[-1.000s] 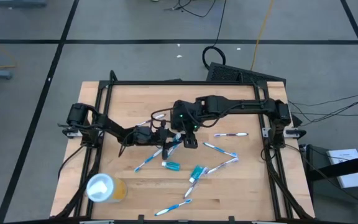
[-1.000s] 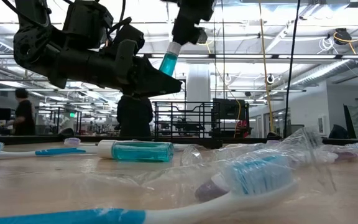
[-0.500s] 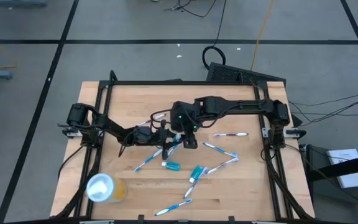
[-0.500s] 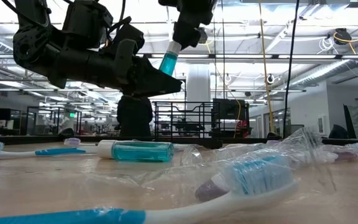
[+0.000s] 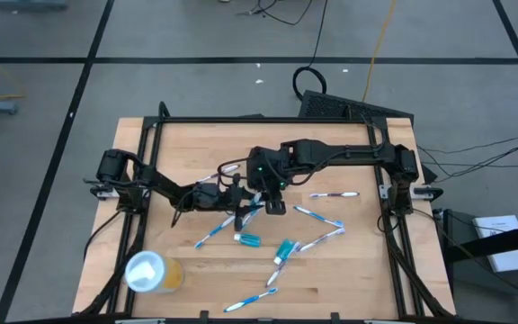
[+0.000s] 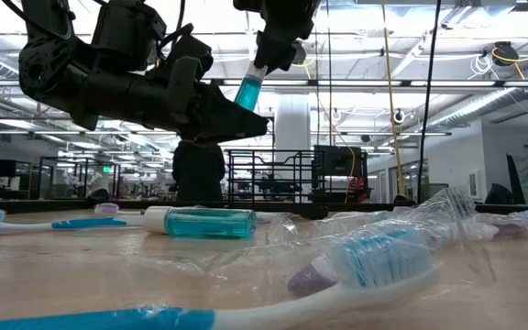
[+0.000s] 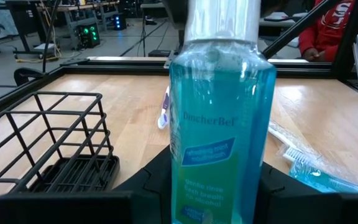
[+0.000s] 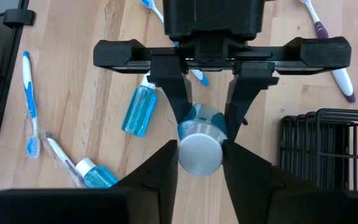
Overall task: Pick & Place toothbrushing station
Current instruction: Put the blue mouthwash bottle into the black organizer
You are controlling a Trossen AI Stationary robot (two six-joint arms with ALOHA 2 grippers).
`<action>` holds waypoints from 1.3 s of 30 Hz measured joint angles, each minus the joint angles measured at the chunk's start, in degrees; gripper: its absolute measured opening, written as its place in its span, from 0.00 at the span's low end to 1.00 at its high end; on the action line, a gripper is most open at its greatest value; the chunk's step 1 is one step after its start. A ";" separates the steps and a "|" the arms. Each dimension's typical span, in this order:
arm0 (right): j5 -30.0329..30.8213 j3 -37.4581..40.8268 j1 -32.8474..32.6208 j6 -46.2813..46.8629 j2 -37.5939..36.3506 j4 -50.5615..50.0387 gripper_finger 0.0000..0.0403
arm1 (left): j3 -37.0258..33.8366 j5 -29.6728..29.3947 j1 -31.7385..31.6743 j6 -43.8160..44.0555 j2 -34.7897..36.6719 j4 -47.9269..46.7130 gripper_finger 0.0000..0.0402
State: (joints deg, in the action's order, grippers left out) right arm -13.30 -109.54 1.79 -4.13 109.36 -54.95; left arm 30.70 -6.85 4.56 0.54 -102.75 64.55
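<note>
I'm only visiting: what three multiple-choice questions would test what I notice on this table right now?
1. The black wire holder sits: A on the table; B in a gripper; C on the floor.
2. Liquid in the raised bottle is: A red; B blue; C clear.
3. The second bottle is: A upright; B lying down; C hanging.
Answers: 1 A, its base rests on the wood. 2 B, blue shows through the plastic. 3 B, its side rests on the table.

Yellow cup (image 5: 154, 273) near the table's (image 5: 331, 288) corner, toothbrushes (image 5: 250, 300) and blue bottle (image 5: 247, 238) scattered beside it, plastic wrap (image 6: 365, 229)
</note>
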 joint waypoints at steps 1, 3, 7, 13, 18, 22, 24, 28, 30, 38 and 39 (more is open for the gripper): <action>0.00 -0.01 -0.01 -0.04 0.00 0.06 0.26 | 0.00 0.00 0.00 0.02 -0.01 0.02 0.29; 0.00 -0.01 -0.01 -0.28 0.00 0.07 0.26 | 0.00 0.00 0.00 0.02 -0.01 0.00 0.29; -0.02 0.01 -0.01 -0.67 0.00 0.10 0.26 | 0.00 0.00 0.00 0.02 0.01 -0.02 0.29; 0.00 0.01 -0.03 -2.04 0.00 0.10 0.21 | 0.00 -0.04 -0.02 0.02 -0.01 -0.04 0.29; -0.12 0.01 -0.03 -2.47 0.00 0.16 0.20 | 0.00 -0.09 -0.02 0.02 -0.01 -0.04 0.29; -0.34 0.03 -0.03 -3.08 0.00 0.34 0.20 | 0.00 -0.14 -0.02 0.00 -0.01 0.10 0.29; -0.35 0.05 -0.12 -3.27 -0.02 0.53 0.20 | 0.00 -0.17 -0.02 0.00 -0.01 0.19 0.29; -0.21 0.05 -0.36 -3.39 -0.02 0.91 0.20 | 0.00 -0.14 0.02 0.00 -0.01 0.33 0.29; -0.02 0.05 -0.36 -3.44 -0.02 0.97 0.20 | 0.00 -0.15 0.00 0.02 -0.01 0.33 0.29; 1.24 0.07 -0.40 -3.50 -0.13 1.41 0.20 | -0.07 -0.22 -0.04 0.00 -0.05 1.51 0.29; 1.31 0.07 -0.40 -3.52 -0.13 1.41 0.20 | -0.07 -0.21 -0.04 0.00 -0.05 1.51 0.29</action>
State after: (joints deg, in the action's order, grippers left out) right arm -11.99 -109.47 1.39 -7.66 109.23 -53.54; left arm 30.63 -7.06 4.51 0.54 -102.80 66.06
